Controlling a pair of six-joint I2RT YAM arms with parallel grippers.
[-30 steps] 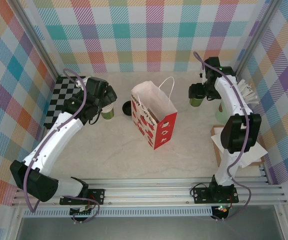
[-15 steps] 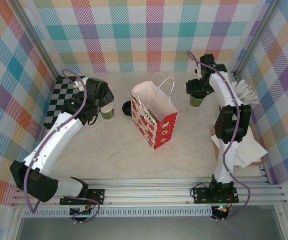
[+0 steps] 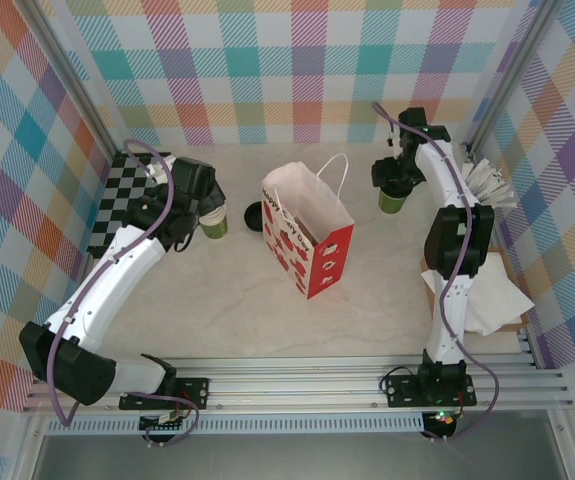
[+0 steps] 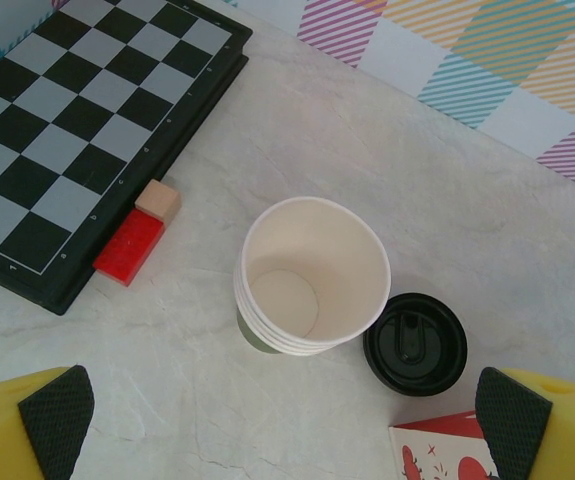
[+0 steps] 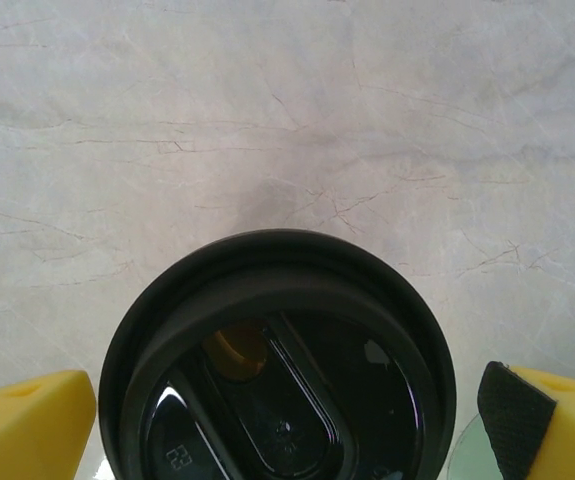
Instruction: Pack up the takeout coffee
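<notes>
Takeout coffee (image 3: 397,201) stood upright on the desk (image 3: 247,300) at far right, near the back wall and well apart from the bag (image 3: 307,235). In the right wrist view its black lid (image 5: 277,370) sat low in frame, sip hole facing up. Just right of it were white sticks (image 3: 489,183), and crumpled white paper (image 3: 492,300) lay nearer the desk's right edge.

The paper bag stood open at mid desk, white on top and red below, between the two arms. Left of the bag lay a loose black lid (image 4: 415,343), just beside a stack of lidless cups (image 4: 312,275). A checkerboard (image 4: 57,130) lay far left, with a red block (image 4: 129,247) and a tan block (image 4: 157,198) touching at its edge.

The right arm was stretched long toward the back wall with its wrist pointing down. Right end effector (image 5: 287,430) was spread apart, one finger on each side of the coffee lid; contact could not be told. The left arm was bent, elbow near left. Left end effector (image 4: 285,425) was spread wide above the cup stack and loose lid, gripping nothing.

The bag's white part had lettering, too small to read in full. An embossed mark on the coffee lid was unreadable.
</notes>
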